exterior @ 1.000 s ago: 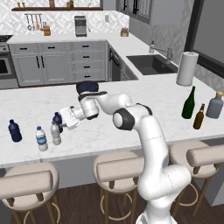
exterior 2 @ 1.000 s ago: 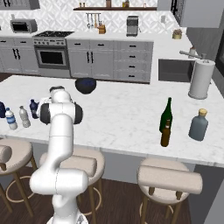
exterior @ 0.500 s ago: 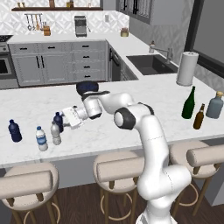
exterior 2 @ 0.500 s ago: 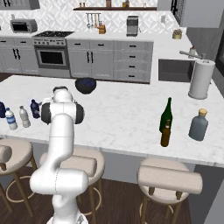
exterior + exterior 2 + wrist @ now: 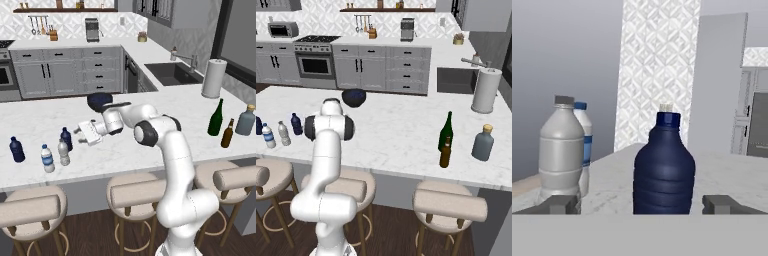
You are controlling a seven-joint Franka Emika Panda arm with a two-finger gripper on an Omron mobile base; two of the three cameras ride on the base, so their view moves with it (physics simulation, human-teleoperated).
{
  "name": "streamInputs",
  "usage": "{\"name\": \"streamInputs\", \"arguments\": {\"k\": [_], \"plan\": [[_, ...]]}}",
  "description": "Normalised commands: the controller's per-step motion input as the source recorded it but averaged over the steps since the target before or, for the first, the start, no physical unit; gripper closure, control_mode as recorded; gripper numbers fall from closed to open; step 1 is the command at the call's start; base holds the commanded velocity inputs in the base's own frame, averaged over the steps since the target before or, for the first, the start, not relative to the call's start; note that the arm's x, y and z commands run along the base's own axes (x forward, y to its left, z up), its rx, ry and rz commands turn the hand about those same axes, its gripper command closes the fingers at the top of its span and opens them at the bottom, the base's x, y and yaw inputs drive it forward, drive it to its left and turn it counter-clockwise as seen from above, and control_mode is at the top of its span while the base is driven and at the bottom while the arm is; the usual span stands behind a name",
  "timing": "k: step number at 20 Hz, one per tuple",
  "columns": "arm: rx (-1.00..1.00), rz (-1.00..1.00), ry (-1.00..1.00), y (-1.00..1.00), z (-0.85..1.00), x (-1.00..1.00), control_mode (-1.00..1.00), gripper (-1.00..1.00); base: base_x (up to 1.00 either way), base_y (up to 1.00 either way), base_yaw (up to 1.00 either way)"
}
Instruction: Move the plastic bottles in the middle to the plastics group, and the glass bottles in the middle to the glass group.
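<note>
While the navy plastic bottle (image 5: 65,138) stands by the plastics, the gripper (image 5: 81,133) sits beside it, jaws wide and empty.
It stands upright by the clear grey bottle (image 5: 63,152) and blue-banded bottle (image 5: 47,158), apparently delivered; the brown glass bottle (image 5: 227,133) stands beside the green wine bottle (image 5: 216,118).

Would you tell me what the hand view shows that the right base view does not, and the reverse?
Hand view: the open jaws standing either side of the dark navy plastic bottle, with gaps. Right base view: the tall dark green wine bottle, slim brown glass bottle and squat grey-blue bottle grouped together, plus the white paper towel roll. Both: that navy bottle, the clear greyish plastic bottle and the blue-labelled clear bottle.
</note>
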Motion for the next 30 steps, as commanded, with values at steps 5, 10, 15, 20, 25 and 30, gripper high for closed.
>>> {"name": "streamInputs", "arguments": {"k": [5,10,15,20,25,30], "plan": [[0.0,-0.23,0.03,-0.45,0.3,-0.23,-1.0,-1.0,0.0,0.0,0.0],[-0.13,-0.39,0.17,-0.38,0.55,-0.46,-1.0,-1.0,0.0,0.0,0.0],[-0.16,-0.43,0.11,-0.41,0.53,-0.47,-1.0,-1.0,0.0,0.0,0.0],[-0.1,-0.46,0.29,-0.43,0.56,-0.36,-1.0,-1.0,0.0,0.0,0.0],[-0.16,-0.32,0.21,-0.5,0.53,-0.49,-1.0,-1.0,0.0,0.0,0.0],[-0.21,-0.3,0.2,-0.61,0.5,-0.44,-1.0,-1.0,0.0,0.0,0.0]]}}
